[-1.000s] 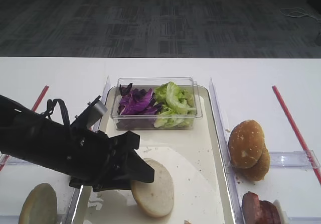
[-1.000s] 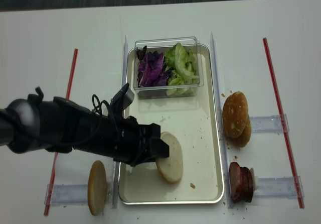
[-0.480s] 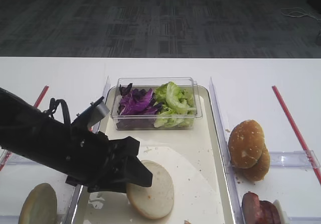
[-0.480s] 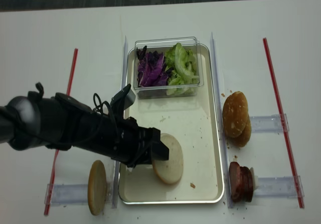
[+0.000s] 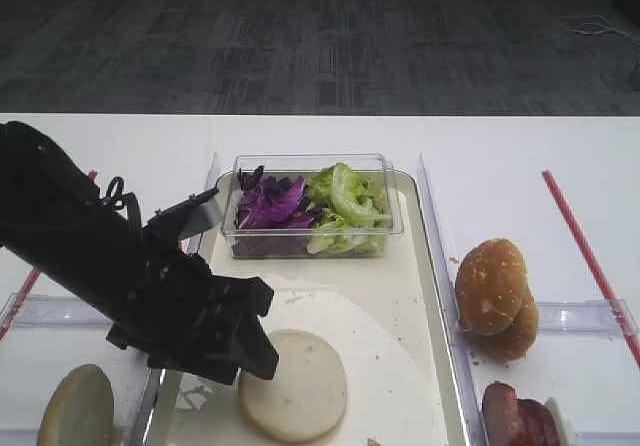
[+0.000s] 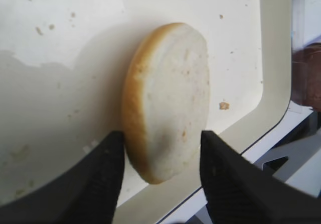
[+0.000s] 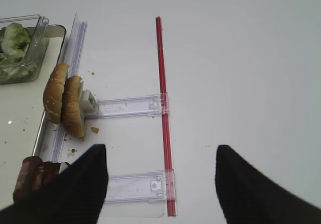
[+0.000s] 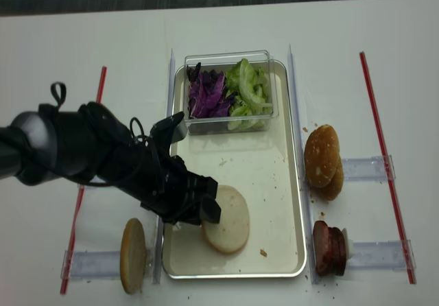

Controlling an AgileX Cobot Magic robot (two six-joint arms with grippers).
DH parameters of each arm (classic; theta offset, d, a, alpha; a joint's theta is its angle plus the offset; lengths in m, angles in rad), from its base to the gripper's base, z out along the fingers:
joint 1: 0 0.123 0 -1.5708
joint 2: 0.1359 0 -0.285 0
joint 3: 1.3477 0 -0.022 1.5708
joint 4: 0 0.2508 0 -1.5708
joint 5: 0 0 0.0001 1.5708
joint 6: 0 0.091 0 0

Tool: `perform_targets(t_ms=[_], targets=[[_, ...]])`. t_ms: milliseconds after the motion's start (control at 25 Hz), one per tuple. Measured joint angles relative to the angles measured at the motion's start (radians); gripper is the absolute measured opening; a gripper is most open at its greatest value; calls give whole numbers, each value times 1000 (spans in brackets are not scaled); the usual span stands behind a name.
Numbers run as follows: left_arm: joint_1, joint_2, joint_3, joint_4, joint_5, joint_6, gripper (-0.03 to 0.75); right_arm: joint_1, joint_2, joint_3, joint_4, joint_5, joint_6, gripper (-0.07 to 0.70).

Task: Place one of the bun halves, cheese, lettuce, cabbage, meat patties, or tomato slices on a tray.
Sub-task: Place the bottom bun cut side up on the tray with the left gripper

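Observation:
A bun half (image 5: 295, 398) (image 8: 226, 219) lies flat, cut face up, at the near end of the cream tray (image 5: 400, 296) (image 8: 267, 175). My left gripper (image 5: 255, 354) (image 8: 206, 210) (image 6: 161, 133) is open astride the left edge of this bun half (image 6: 170, 98). Its left finger is against the crust and the right finger stands apart. Another bun half (image 5: 75, 406) stands on the table left of the tray. Lettuce (image 5: 345, 206) and cabbage (image 5: 270, 206) fill a clear tub. Meat patties (image 5: 515, 416) (image 7: 32, 176) stand right of the tray. My right gripper (image 7: 160, 151) is open and holds nothing. Cheese and tomato slices are out of view.
Two speckled buns (image 5: 495, 296) (image 7: 65, 106) stand on edge right of the tray. Clear plastic rails (image 7: 130, 106) and red strips (image 7: 161, 83) (image 8: 92, 114) lie on the white table. The clear tub (image 8: 230, 59) sits at the tray's far end.
The left gripper has opened wider and let go of the bun half. The bun half dropped from a tilt to lying flat and sits slightly nearer. The left arm moved a little level.

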Motion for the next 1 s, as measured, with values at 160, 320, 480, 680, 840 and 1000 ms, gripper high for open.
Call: perform_targets(t_ms=[160,320,480,680,840,1000], targets=[[0,0,-47,89,33,-70,358,0,0,0,0,0,0,468],[0,0,-88,153,60,-128,358,0,0,0,0,0,0,468],[0,0,-125,241,96,-195,359,0,0,0,0,0,0,468],[0,0,-169,348,148,-271,358,0,0,0,0,0,0,468],[0,-2,-183,384,176,-303,359,0,0,0,0,0,0,468],[0,-43,-184,426,186,-347,358,0,0,0,0,0,0,468]])
